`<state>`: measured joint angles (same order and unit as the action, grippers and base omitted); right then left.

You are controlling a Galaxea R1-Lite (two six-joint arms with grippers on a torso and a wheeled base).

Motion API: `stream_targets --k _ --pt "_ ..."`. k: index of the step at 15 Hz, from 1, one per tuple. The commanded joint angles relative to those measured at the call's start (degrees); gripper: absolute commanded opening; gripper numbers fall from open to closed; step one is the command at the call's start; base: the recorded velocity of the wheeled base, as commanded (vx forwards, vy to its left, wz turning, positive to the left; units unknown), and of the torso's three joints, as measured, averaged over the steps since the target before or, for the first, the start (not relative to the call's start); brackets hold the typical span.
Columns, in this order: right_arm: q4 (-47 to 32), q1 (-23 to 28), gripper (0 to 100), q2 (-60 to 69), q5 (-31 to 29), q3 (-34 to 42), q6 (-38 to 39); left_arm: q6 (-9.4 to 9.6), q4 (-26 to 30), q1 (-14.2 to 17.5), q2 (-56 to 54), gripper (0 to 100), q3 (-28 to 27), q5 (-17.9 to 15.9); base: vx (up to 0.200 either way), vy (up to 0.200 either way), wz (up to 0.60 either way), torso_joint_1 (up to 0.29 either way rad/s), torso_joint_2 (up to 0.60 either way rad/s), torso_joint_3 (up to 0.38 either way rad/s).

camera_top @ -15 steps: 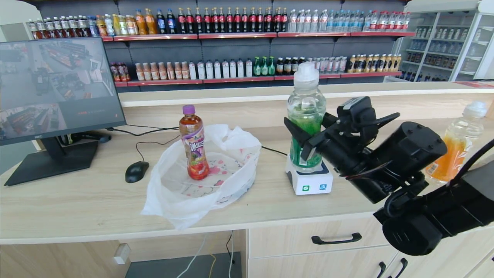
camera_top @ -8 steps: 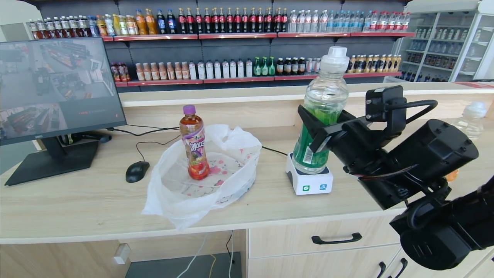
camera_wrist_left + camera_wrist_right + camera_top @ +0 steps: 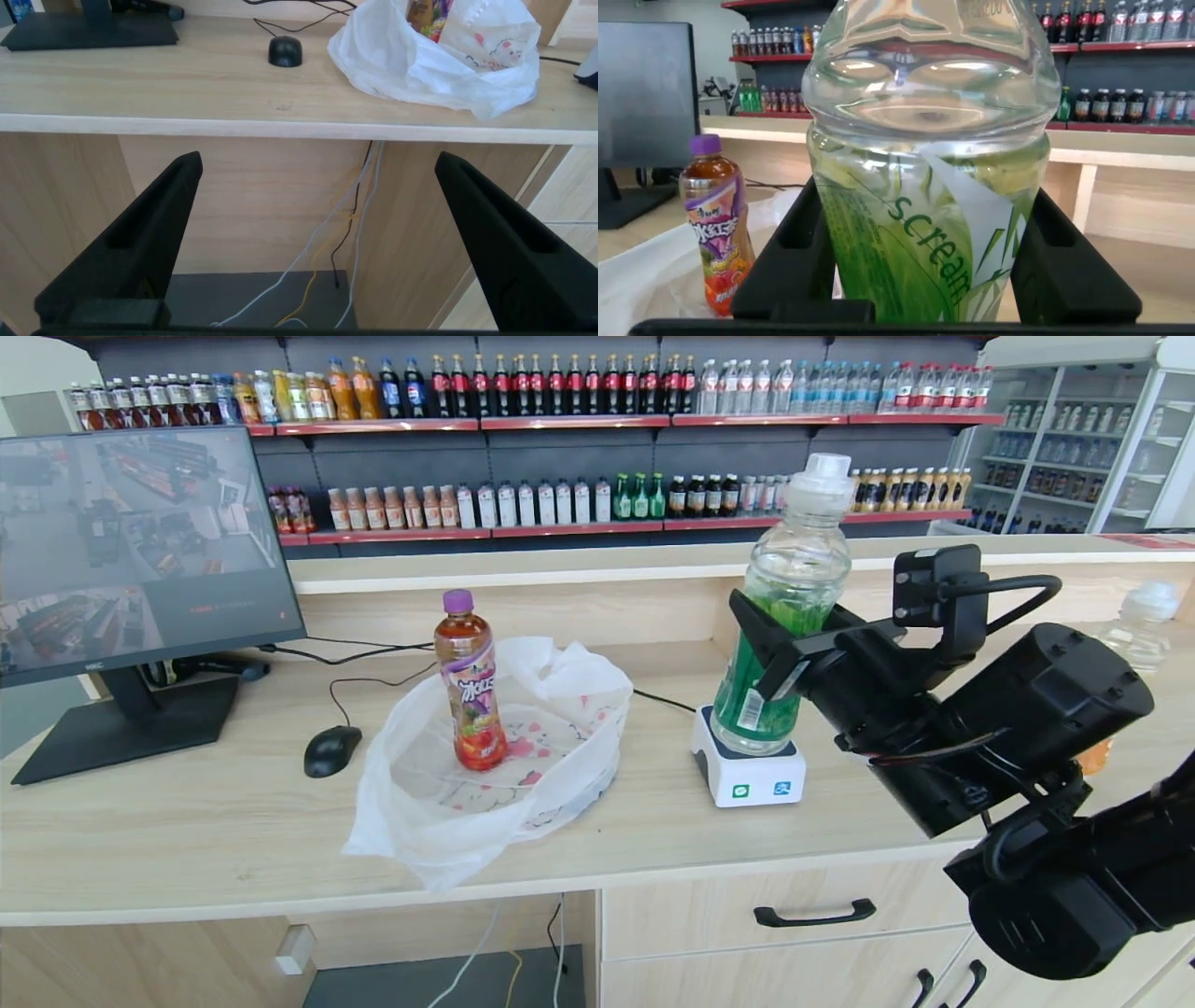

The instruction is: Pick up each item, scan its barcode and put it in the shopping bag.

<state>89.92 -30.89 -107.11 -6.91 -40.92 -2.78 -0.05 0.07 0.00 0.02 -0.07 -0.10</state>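
Observation:
My right gripper (image 3: 780,658) is shut on a green-labelled bottle (image 3: 782,616) with a white cap, holding it upright just above the white scanner box (image 3: 747,775); its barcode faces the front. The same green bottle (image 3: 929,177) sits between the black fingers (image 3: 799,252) in the right wrist view. A red-orange bottle (image 3: 469,681) with a purple cap stands inside the white shopping bag (image 3: 429,793), left of the scanner. An orange-drink bottle (image 3: 1125,635) stands at the far right, mostly behind my arm. My left gripper (image 3: 322,243) hangs open below the counter edge (image 3: 280,123), holding nothing.
A monitor (image 3: 131,541) on a black stand and a black mouse (image 3: 330,750) sit at the counter's left, with cables running behind the bag. Shelves of drinks (image 3: 560,392) line the back wall. Drawers (image 3: 812,915) lie under the counter front.
My right arm lifted the green bottle off the scanner and tilted it slightly, shifting it right; over the last half second it settled a little lower. The orange bottle became more hidden behind the arm.

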Motion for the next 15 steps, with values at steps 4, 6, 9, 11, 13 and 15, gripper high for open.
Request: stream_targets --k 4,6,9,11,13,15 --pt "0.1 1.8 0 -1.6 0.1 -2.3 -0.4 -0.04 0.0 0.0 0.0 100 0.1 0.0 0.0 0.2 0.0 0.002 0.0 0.005" --pt "0.1 1.7 0 -1.9 0.1 -2.1 -0.9 -0.04 0.0 0.0 0.0 100 0.0 0.0 0.0 0.2 0.0 0.01 0.01 0.002" --pt "0.1 1.7 0 -2.4 0.1 -2.7 -1.3 -0.04 0.0 0.0 0.0 100 0.0 0.0 0.0 0.2 0.0 -0.002 0.0 0.006" --pt "0.1 1.7 0 -3.4 0.1 -3.2 -1.3 0.05 0.0 0.0 0.0 100 0.0 0.0 0.0 0.1 0.0 0.006 0.0 0.001" --pt "0.1 1.7 0 -5.0 0.2 -5.5 -1.3 0.05 0.0 0.1 0.0 100 0.0 0.0 0.0 0.0 0.0 0.0 0.0 0.0" --pt "0.1 1.6 0 -7.2 0.4 -7.2 -1.2 0.05 0.0 0.0 0.0 100 0.1 0.0 0.0 0.0 0.0 0.0 0.0 0.0"
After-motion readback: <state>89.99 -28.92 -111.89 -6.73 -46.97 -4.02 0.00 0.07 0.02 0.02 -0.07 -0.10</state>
